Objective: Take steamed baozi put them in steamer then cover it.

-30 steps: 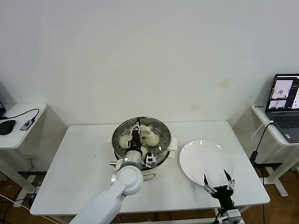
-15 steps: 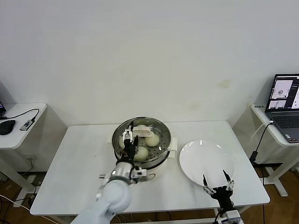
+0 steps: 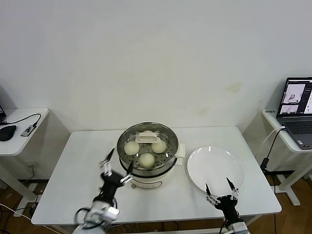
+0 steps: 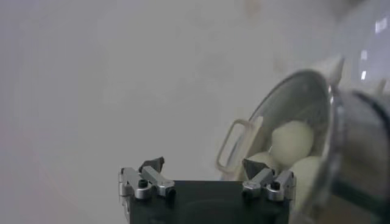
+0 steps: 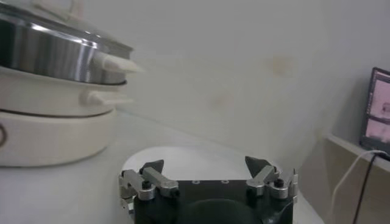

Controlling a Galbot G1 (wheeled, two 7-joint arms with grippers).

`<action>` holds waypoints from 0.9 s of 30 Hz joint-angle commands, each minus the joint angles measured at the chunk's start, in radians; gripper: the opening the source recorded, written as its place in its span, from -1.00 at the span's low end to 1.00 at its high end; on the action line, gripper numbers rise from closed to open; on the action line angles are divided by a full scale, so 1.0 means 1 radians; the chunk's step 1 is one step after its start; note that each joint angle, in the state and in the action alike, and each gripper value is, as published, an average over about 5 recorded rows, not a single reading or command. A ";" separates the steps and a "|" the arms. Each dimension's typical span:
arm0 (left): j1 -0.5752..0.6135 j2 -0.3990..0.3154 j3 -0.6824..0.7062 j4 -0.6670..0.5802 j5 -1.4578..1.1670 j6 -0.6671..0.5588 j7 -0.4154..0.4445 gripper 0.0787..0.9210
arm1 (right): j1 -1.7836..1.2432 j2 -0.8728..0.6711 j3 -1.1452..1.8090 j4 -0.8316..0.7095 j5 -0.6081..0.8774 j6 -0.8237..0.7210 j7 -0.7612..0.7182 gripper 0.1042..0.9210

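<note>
The steamer (image 3: 146, 168) stands at mid-table with the cover (image 3: 167, 138) resting on it, its cream handle (image 3: 146, 138) over the centre. Three baozi (image 3: 146, 159) show through the glass; a fourth is mostly hidden under the handle. My left gripper (image 3: 116, 168) is open and empty, just front-left of the steamer and clear of it. In the left wrist view the gripper (image 4: 202, 165) faces the covered steamer (image 4: 359, 146), with the handle (image 4: 234, 145) and baozi (image 4: 292, 139) beyond. My right gripper (image 3: 220, 192) is open and empty at the front edge of the plate.
A flat white plate (image 3: 215, 168) lies right of the steamer and shows in the right wrist view (image 5: 183, 159) beside the steamer (image 5: 55, 61). Side tables stand either side, with a laptop (image 3: 297, 112) on the right and a mouse (image 3: 6, 131) on the left.
My left gripper has let go of the cover's handle and drawn back from above the steamer to the front-left. The cover stays on the pot. The right gripper moved slightly.
</note>
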 commanded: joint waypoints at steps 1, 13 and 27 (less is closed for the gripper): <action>0.463 -0.108 -0.286 0.015 -0.637 -0.389 -0.106 0.77 | -0.080 -0.093 -0.061 0.023 0.114 0.019 -0.007 0.76; 0.432 -0.123 -0.315 0.144 -0.631 -0.422 0.011 0.77 | -0.151 -0.113 -0.060 0.018 0.137 0.022 -0.010 0.76; 0.391 -0.130 -0.341 0.196 -0.607 -0.407 0.069 0.77 | -0.167 -0.125 -0.071 0.061 0.181 -0.011 -0.019 0.76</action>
